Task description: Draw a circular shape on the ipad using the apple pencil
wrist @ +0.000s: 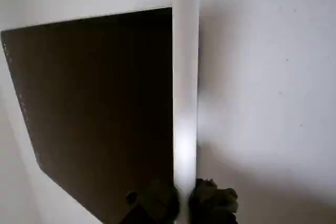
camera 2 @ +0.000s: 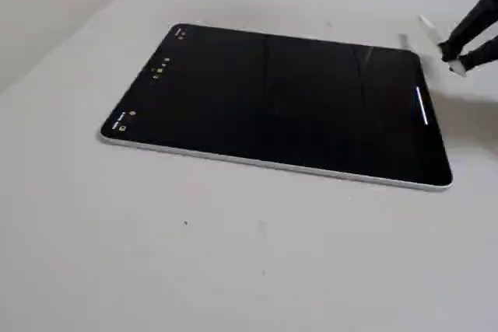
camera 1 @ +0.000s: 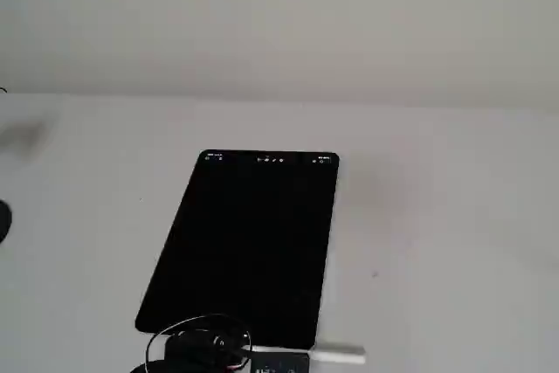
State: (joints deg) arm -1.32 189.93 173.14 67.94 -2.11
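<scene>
Jaws of the gripper (wrist: 184, 203) are seen closed around the apple pencil (wrist: 185, 93), which is clamped between the two dark fingers (wrist: 212, 203) in the wrist view and extends straight ahead of them. The ipad (wrist: 100, 108) is laid flat just left of the jaws in that view, its black screen blank. The white table (camera 2: 233, 254) is seen beneath everything.
</scene>
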